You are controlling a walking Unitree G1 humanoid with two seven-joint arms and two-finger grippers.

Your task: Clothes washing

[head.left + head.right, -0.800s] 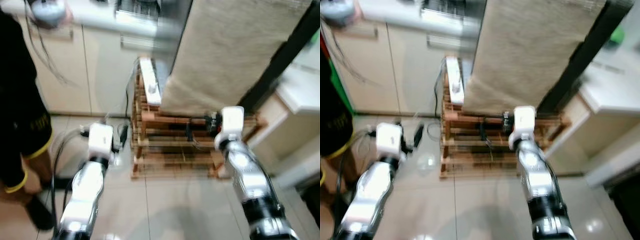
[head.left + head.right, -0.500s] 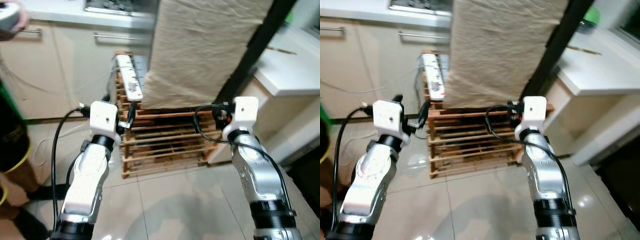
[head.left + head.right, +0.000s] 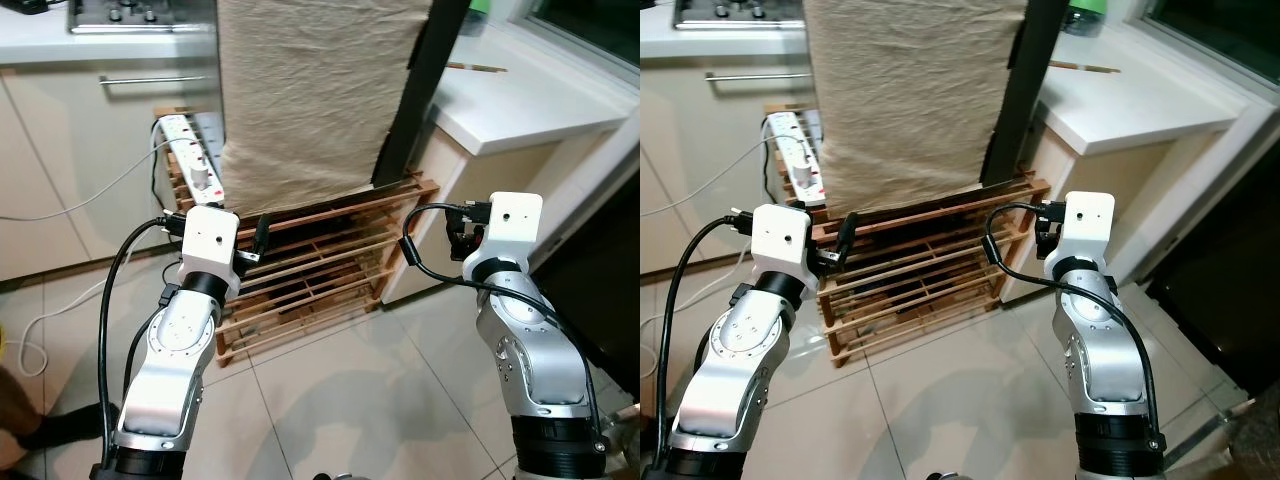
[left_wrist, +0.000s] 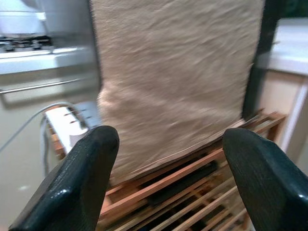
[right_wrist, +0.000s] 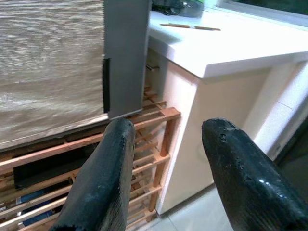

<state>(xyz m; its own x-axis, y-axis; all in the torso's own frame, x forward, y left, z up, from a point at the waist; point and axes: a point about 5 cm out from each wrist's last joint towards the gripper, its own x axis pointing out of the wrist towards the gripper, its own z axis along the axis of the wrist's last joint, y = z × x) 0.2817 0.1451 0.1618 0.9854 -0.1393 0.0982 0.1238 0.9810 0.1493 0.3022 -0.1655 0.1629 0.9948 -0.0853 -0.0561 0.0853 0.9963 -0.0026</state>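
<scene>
- Pale glossy floor tiles (image 3: 330, 400) lie nearest, under both raised silver arms.
- Left gripper (image 4: 163, 180) hovers in front of the rack, fingers (image 4: 79, 183) spread wide, holding nothing.
- Right gripper (image 5: 166, 178) hangs near the rack's right end, fingers (image 5: 108, 173) parted and empty.
- A low wooden slatted rack (image 3: 320, 265) stands on the floor against the cabinets.
- A white power strip (image 3: 190, 165) rests on the rack's left end.
- A beige cloth (image 3: 310, 95) hangs down behind the rack, its hem reaching the top slats.
- A white desk (image 3: 520, 95) stands to the right.
</scene>
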